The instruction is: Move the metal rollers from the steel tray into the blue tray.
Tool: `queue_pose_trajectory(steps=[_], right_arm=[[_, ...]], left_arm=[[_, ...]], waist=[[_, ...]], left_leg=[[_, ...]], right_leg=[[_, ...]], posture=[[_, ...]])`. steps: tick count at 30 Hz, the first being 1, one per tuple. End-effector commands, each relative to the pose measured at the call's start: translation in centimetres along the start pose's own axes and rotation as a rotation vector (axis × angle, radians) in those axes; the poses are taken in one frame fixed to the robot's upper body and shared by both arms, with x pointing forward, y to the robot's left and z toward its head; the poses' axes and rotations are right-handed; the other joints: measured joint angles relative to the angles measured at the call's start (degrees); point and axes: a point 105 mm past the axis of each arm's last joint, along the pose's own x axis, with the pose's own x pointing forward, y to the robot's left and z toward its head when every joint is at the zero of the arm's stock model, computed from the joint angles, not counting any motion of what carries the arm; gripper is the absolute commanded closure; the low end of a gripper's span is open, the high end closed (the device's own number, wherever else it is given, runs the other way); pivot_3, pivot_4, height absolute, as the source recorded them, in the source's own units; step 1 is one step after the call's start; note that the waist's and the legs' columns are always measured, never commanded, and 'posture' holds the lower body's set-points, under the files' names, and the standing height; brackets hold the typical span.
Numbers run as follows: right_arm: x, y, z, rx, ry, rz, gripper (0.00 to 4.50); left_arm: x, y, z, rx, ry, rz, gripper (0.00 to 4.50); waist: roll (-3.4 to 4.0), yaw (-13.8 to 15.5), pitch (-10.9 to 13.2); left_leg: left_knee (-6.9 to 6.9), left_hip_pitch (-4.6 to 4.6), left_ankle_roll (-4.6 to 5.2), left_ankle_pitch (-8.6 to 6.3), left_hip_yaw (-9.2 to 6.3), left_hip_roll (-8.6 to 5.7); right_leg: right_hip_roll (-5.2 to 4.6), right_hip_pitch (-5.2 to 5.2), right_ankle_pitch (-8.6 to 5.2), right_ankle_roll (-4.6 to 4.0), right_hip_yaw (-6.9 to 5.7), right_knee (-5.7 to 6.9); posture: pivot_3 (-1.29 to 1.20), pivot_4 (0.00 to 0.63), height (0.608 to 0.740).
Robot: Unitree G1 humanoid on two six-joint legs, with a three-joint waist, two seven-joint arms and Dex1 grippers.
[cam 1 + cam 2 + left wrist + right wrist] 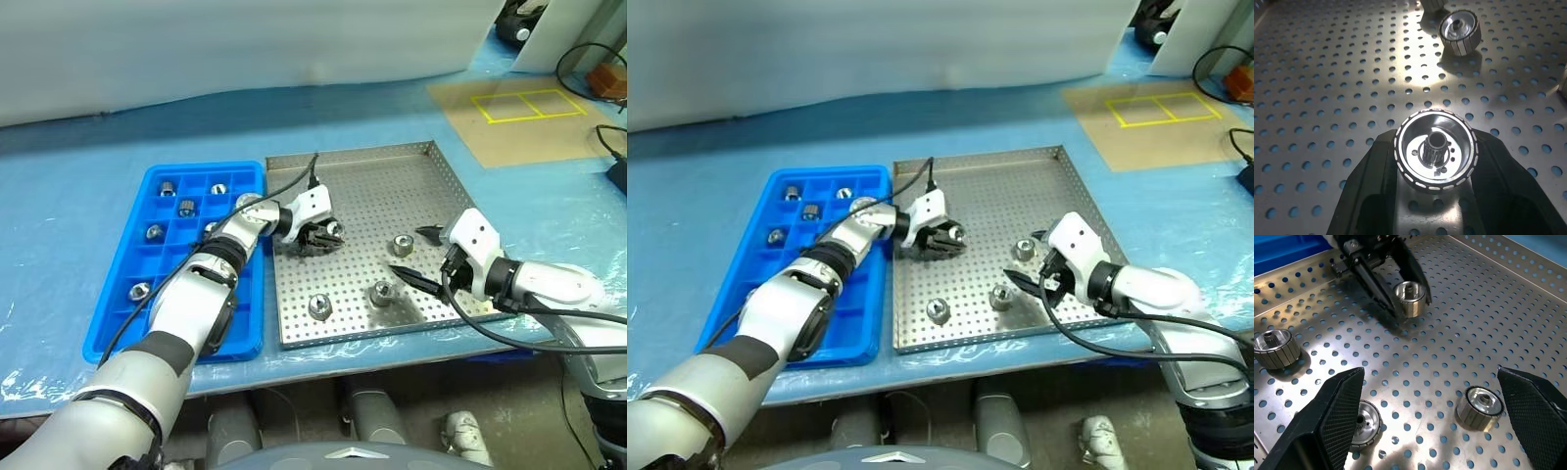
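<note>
My left gripper (324,236) is shut on a metal roller (1436,149), a shiny cylinder with a central hole. It holds the roller just above the left part of the steel tray (364,181). The same held roller (1410,297) appears in the right wrist view between black fingers. Three more rollers (402,244), (381,292), (319,305) lie on the perforated floor. My right gripper (411,253) hovers open over the tray's right side, near two of them, with nothing between its fingers. The blue tray (167,264) lies left of the steel tray and holds several rollers (154,232).
Both trays rest on a blue cover over the table. A brown mat with yellow tape squares (529,105) lies at the back right, with cables (612,147) beside it. A black cable (284,186) runs along my left arm.
</note>
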Motion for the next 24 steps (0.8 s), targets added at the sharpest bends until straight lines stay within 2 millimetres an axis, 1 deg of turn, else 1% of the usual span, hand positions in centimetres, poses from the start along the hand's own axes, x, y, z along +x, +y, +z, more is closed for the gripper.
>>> queue_pose_trajectory(steps=[1,3,5,6,7,11,12,15,18,20,22,24], right_arm=[[0.9,-0.3,1.0,-0.052,-0.04,0.035,0.0],[1.9,-0.3,1.3,-0.059,-0.057,0.069,0.0],[2.8,-0.3,1.5,-0.074,-0.067,0.102,0.0],[3.3,-0.3,1.6,-0.08,-0.074,0.121,0.0],[3.8,-0.3,1.7,-0.084,-0.081,0.139,0.0],[5.7,0.0,2.2,-0.108,-0.106,0.221,0.0],[6.1,0.0,2.3,-0.116,-0.11,0.238,0.0],[7.5,0.0,3.0,-0.141,-0.131,0.289,0.0],[8.2,-0.1,3.3,-0.156,-0.143,0.318,0.0],[8.6,0.1,3.7,-0.169,-0.15,0.345,0.0],[8.8,0.1,3.8,-0.18,-0.151,0.357,0.0],[8.9,0.0,3.8,-0.183,-0.151,0.363,0.0]], left_arm=[[-3.0,1.5,5.0,0.074,-0.192,0.009,2.78],[-5.3,1.5,6.5,0.058,-0.256,0.009,2.78],[-7.7,1.0,7.1,0.032,-0.277,0.026,2.78],[-9.0,0.6,7.1,0.025,-0.273,0.045,2.78],[-10.1,0.3,6.9,0.022,-0.257,0.071,2.78],[-14.9,-0.5,4.2,0.02,-0.118,0.249,2.78],[-16.1,-0.7,3.8,0.012,-0.095,0.288,2.78],[-20.4,-1.6,2.9,-0.023,-0.034,0.419,2.78],[-22.0,-2.0,2.4,-0.044,-0.004,0.487,2.78],[-22.9,-2.5,1.4,-0.078,0.029,0.525,2.78],[-23.1,-3.0,0.5,-0.108,0.053,0.534,2.78],[-23.0,-3.5,-1.0,-0.139,0.096,0.536,2.78]], waist=[[-0.01,0.11,0.01],[0.0,0.1,0.01],[0.01,0.2,0.01],[0.03,0.26,0.01],[0.06,0.48,0.02],[0.14,1.84,0.07],[0.15,2.22,0.08],[0.15,3.73,0.12],[0.17,5.82,0.13],[0.18,6.91,0.13],[0.18,7.71,0.13],[0.18,8.26,0.13]], left_leg=[[-0.02,0.01,-0.01,0.0,0.0,0.0],[-0.06,0.02,-0.02,0.01,0.01,0.02],[-0.16,0.08,-0.07,0.04,0.02,0.09],[-0.29,0.16,-0.15,0.08,0.03,0.11],[-0.43,0.19,-0.25,0.15,0.04,0.12],[-0.64,0.15,-0.51,0.31,0.03,0.22],[-0.66,0.11,-0.55,0.33,0.03,0.23],[-0.65,0.05,-0.57,0.34,0.03,0.25],[-0.65,0.02,-0.58,0.35,0.02,0.24],[-0.65,0.02,-0.58,0.35,0.02,0.2],[-0.63,0.03,-0.58,0.34,0.03,0.17],[-0.62,0.03,-0.59,0.35,0.03,0.2]], right_leg=[[0.0,-0.01,0.0,0.0,0.01,0.0],[0.0,-0.03,0.01,-0.02,-0.01,0.01],[-0.03,-0.04,0.0,-0.03,-0.02,0.03],[-0.01,-0.07,0.0,-0.04,-0.02,0.03],[0.0,-0.13,-0.03,-0.09,-0.05,0.08],[0.09,-0.36,-0.09,-0.19,-0.14,0.21],[0.09,-0.41,-0.09,-0.19,-0.15,0.23],[0.08,-0.48,-0.09,-0.2,-0.18,0.27],[0.07,-0.5,-0.09,-0.21,-0.21,0.3],[0.01,-0.46,-0.09,-0.21,-0.23,0.29],[-0.01,-0.44,-0.09,-0.21,-0.22,0.3],[0.0,-0.44,-0.09,-0.21,-0.23,0.32]], posture=[[-0.44,0.15,0.74],[-0.39,0.15,0.74],[-0.32,0.15,0.74],[-0.3,0.15,0.74],[-0.28,0.15,0.74],[-0.16,0.15,0.74],[-0.14,0.15,0.74],[-0.06,0.15,0.74],[-0.02,0.15,0.74],[0.01,0.15,0.74],[0.01,0.15,0.74],[0.01,0.15,0.74]])
